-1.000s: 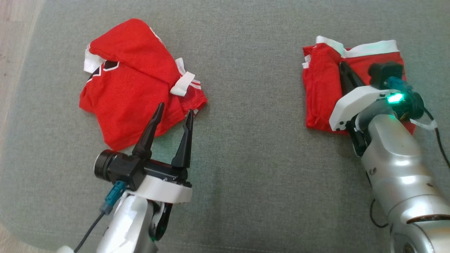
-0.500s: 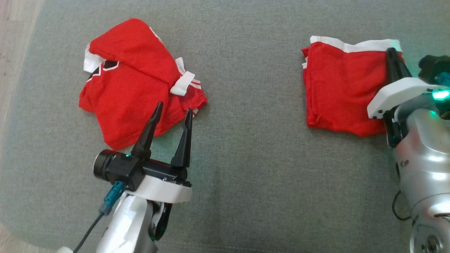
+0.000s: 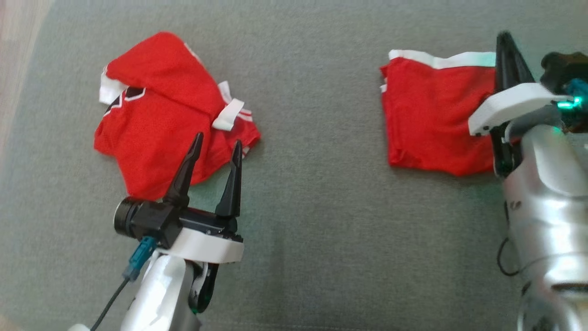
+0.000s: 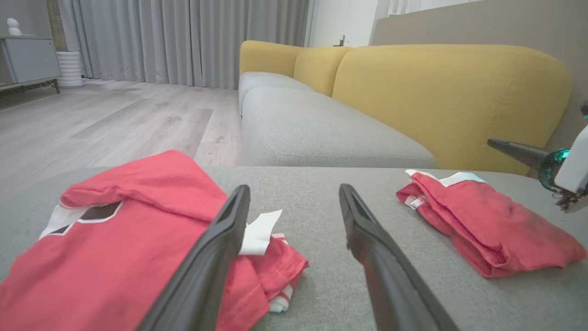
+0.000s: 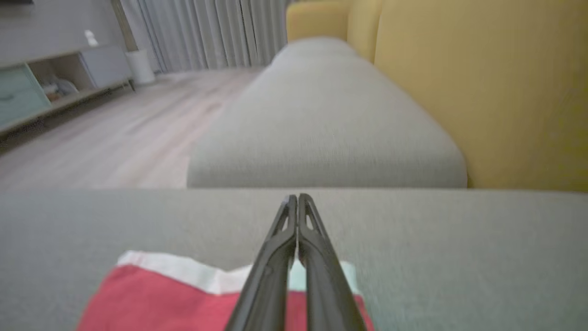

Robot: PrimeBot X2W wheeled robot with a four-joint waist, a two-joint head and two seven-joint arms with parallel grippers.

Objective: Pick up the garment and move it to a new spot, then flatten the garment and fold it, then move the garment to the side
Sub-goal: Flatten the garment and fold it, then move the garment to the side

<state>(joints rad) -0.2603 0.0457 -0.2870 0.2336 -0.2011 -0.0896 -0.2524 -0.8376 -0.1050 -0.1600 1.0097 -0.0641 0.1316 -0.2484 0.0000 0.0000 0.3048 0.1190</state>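
My right gripper [image 3: 504, 41] is pressed together and empty, tips just past the white band of the folded garment [image 3: 432, 119], toward the grey cushion's [image 3: 312, 220] far edge, possibly brushing it. My left gripper [image 3: 218, 140] is spread wide at the crumpled garment's [image 3: 156, 124] near edge.

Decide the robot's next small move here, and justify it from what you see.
Probably ease the left gripper forward and down onto the near edge of the crumpled garment: its fingers stand open at that edge, while the folded garment lies flat and the right gripper is shut, empty.

no legible text or labels anywhere
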